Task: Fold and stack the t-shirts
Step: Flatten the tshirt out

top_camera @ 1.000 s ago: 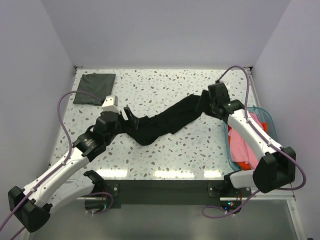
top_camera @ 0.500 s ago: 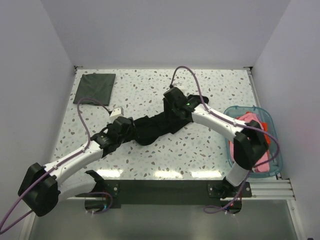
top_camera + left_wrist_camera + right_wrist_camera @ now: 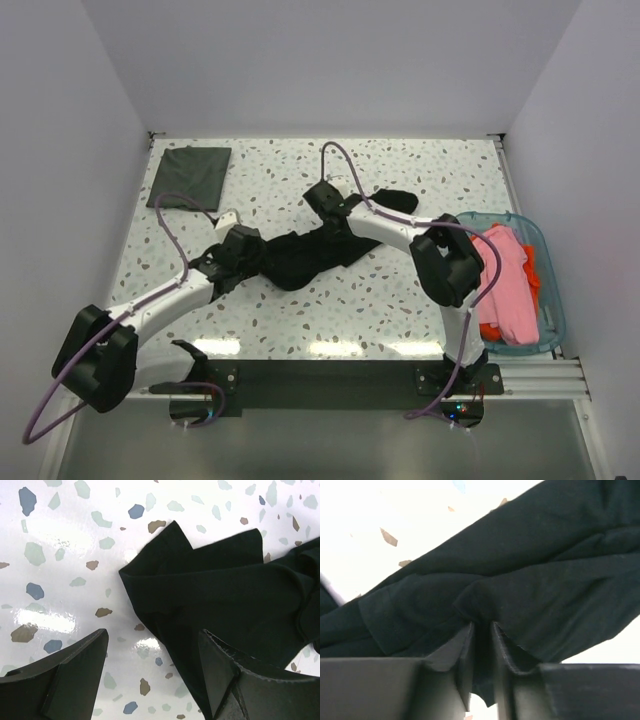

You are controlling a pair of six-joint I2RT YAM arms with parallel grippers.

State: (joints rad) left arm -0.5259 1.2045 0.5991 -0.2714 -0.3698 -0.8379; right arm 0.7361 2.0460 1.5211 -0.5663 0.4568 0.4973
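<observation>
The black t-shirt (image 3: 305, 258) lies bunched at the table's middle, with one end trailing off to the right (image 3: 394, 198). My right gripper (image 3: 337, 226) is shut on a raised fold of it; in the right wrist view the cloth (image 3: 540, 580) is pinched between the jaws (image 3: 482, 632). My left gripper (image 3: 257, 258) stands open at the shirt's left end. In the left wrist view (image 3: 155, 652) one finger is over bare table and the other over the black cloth (image 3: 215, 590). A dark grey t-shirt (image 3: 190, 176) lies folded square at the back left.
A blue basket (image 3: 550, 300) at the right edge holds a pink t-shirt (image 3: 505, 285) and an orange one (image 3: 531, 272). The right arm's forearm (image 3: 445, 262) reaches across the table's right half. White walls close the table on three sides.
The right arm swung left from the shirt's far right end to its middle, and its jaws closed on a fold. The black shirt stayed much as it was. The left gripper came down.
</observation>
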